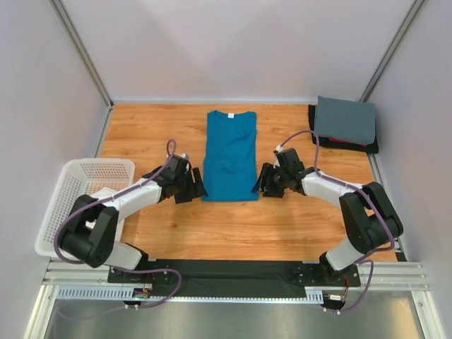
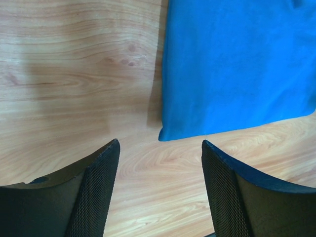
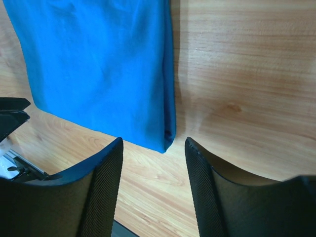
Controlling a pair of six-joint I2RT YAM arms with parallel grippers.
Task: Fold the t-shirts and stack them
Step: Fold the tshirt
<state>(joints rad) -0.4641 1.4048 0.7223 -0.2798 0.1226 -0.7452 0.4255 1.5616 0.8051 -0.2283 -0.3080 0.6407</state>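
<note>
A teal-blue t-shirt (image 1: 230, 155) lies flat in the middle of the table, sides folded in to a long rectangle, collar at the far end. My left gripper (image 1: 195, 186) is open and empty by its near left corner; that corner (image 2: 170, 133) lies just ahead of the jaws. My right gripper (image 1: 265, 181) is open and empty by its near right corner (image 3: 165, 143). A stack of folded t-shirts, slate-grey (image 1: 345, 119) on top with red and dark edges under it, sits at the far right.
A white mesh laundry basket (image 1: 79, 198) stands at the left edge of the wooden table (image 1: 155, 134). Grey walls enclose the table on three sides.
</note>
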